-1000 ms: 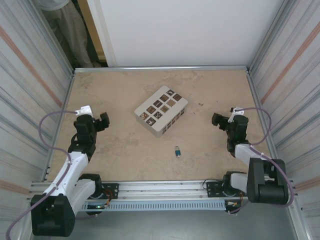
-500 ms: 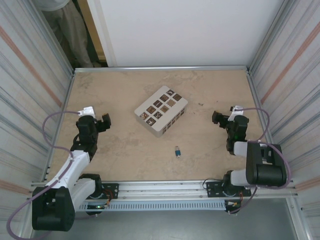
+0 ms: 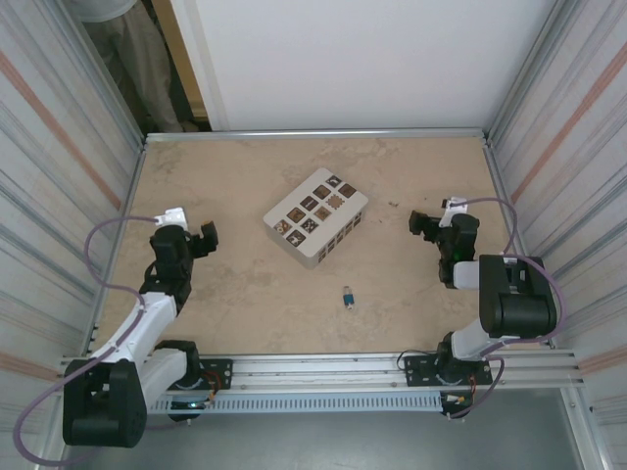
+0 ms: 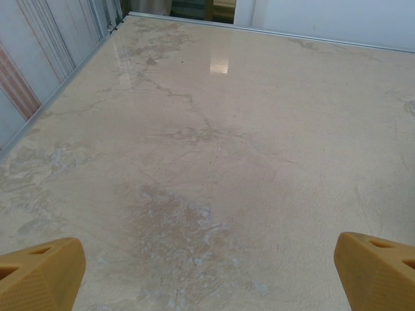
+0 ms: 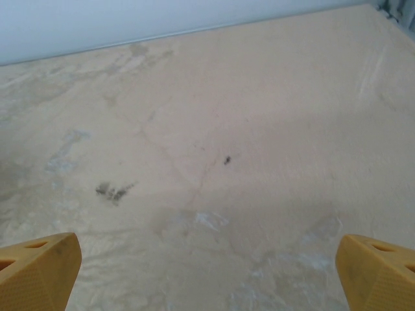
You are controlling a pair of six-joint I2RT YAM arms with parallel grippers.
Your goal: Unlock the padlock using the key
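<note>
A small silver and blue object (image 3: 348,298) lies on the table near the front centre; it is too small to tell whether it is the padlock, the key or both. My left gripper (image 3: 206,235) hovers at the left, far from it, open; in the left wrist view its yellow fingertips (image 4: 40,275) stand wide apart over bare table. My right gripper (image 3: 421,223) is at the right, up and to the right of the small object, open as well. Nothing lies between its yellow fingertips (image 5: 379,272) in the right wrist view.
A white box (image 3: 315,215) with several dark square pictures printed on it sits at the table's centre, behind the small object. Striped walls (image 3: 59,176) close in both sides, and a metal rail (image 3: 313,367) runs along the front edge.
The right gripper has shifted a little to the left and away from the front edge, and its arm has folded closer. The left arm has barely moved.
</note>
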